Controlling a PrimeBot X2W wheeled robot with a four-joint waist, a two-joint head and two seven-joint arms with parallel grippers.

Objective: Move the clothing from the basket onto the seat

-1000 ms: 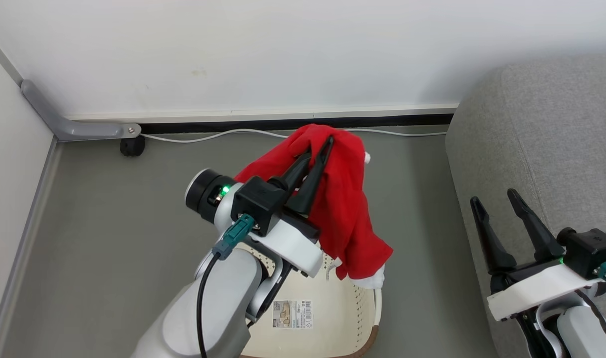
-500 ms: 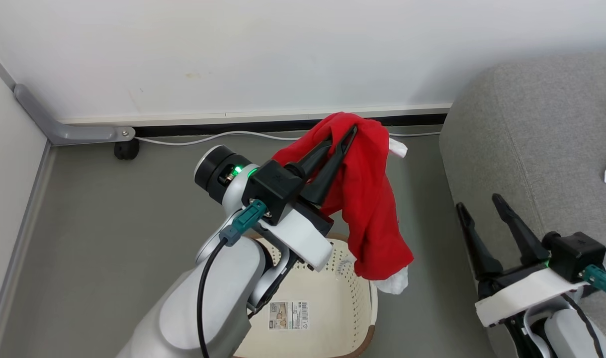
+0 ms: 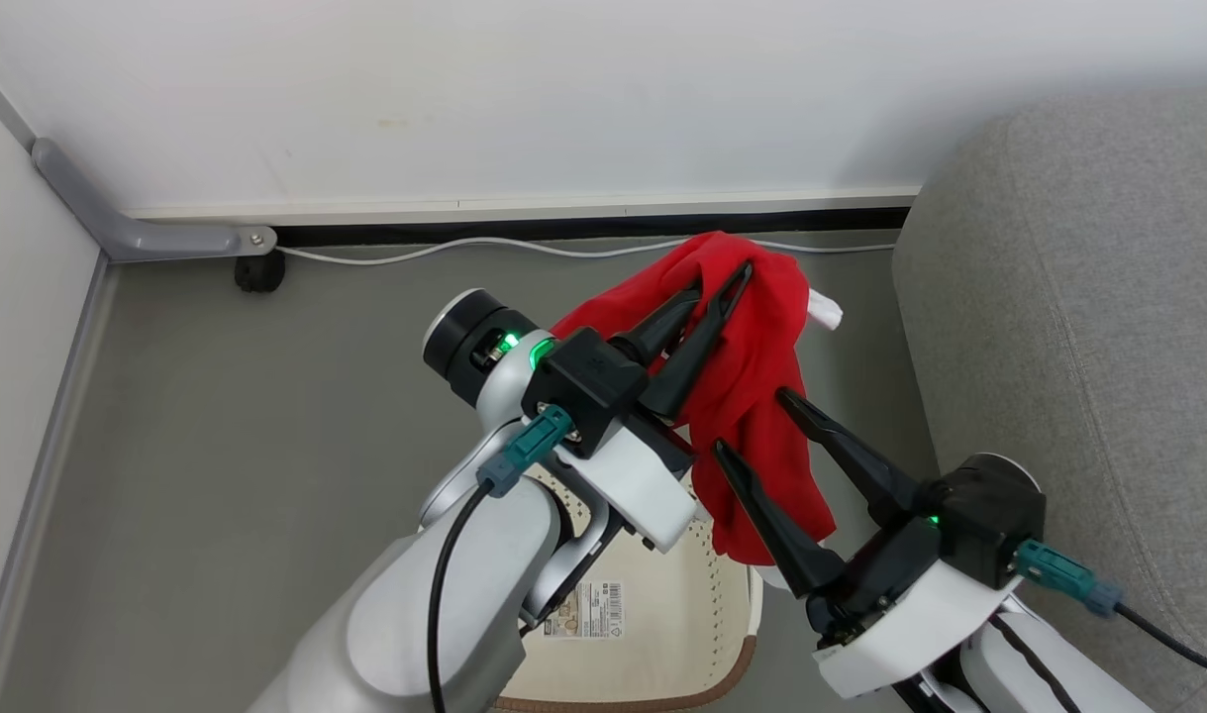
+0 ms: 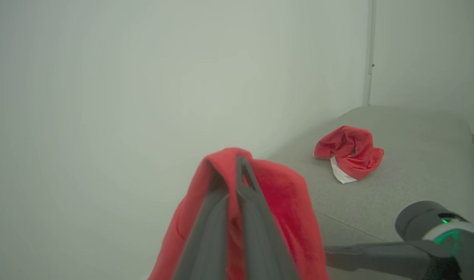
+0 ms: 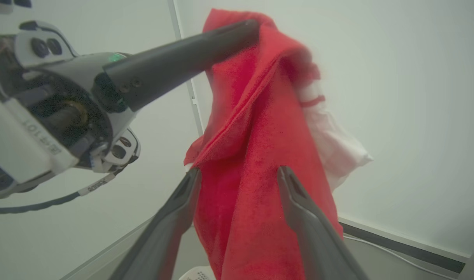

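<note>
— What's in the basket (image 3: 682,634)?

— A paper label (image 3: 583,609) lies on its cream floor. The left arm hides the near-left part of the basket.

— And the clothing?

— One red garment (image 3: 752,347) hangs from the left jaws, which are closed tight on its upper fold with their tips towards the wall. It is up off the floor, and its lower end hangs over the basket's far right rim, between the basket and the sofa (image 3: 1058,297).

— The right jaws?

— Spread wide, with one finger on each side of the hanging fabric and no grip on anything. I can't tell whether they brush the cloth.

— Anything on the sofa?

— In the left wrist view, a second red garment (image 4: 349,153) with a white edge lies bunched on the grey cushion, well apart from the held one.
</note>
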